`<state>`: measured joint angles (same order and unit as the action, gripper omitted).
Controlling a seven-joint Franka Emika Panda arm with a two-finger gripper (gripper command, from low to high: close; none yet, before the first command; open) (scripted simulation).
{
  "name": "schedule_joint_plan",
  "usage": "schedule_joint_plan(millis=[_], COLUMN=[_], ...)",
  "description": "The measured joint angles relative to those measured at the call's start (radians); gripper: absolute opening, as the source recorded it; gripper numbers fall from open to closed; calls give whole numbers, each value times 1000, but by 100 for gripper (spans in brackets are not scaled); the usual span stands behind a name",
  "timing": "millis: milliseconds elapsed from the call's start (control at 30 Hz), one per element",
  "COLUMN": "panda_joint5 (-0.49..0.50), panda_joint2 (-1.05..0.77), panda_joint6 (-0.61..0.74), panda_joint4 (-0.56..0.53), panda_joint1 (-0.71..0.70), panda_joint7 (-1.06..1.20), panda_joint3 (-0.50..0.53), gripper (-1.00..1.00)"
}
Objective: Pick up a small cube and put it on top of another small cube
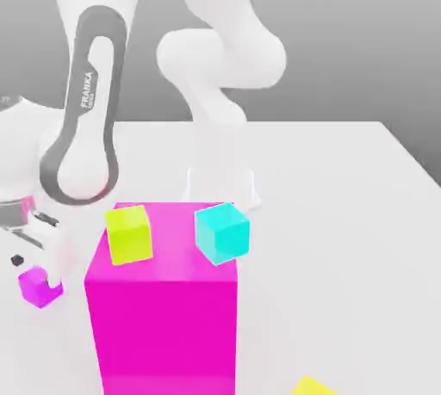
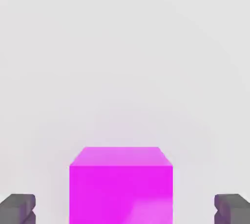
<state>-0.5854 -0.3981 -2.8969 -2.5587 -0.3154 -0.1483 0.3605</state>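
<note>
Hand view | gripper [image 2: 125, 209] open, fingertips either side of purple cube [image 2: 121, 193], gap both sides | cyan cube [image 1: 222, 233] on magenta block [image 1: 164, 324]

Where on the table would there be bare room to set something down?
The table is bare right of the cyan cube in the exterior view; it's crowded left, around the gripper and purple cube.
</note>
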Motion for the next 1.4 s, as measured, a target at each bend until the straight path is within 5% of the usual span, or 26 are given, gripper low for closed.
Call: schedule_joint_plan(millis=[33, 267, 533, 800, 1033, 1300, 1400], panda_joint5=[-16, -10, 251, 301, 467, 620, 646], panda_joint2=[-13, -10, 176, 294, 460, 672, 672], panda_joint6=[-9, -6, 108, 426, 732, 831, 759], panda_joint4=[4, 3, -55, 110, 248, 205, 149], panda_joint1=[-15, -14, 136, 198, 327, 510, 540], panda_joint7=[13, 8, -190, -193, -84, 165, 209], panda_joint3=[-19, -16, 187, 143, 72, -111, -141], gripper=[-100, -100, -100, -100, -100, -100, -100])
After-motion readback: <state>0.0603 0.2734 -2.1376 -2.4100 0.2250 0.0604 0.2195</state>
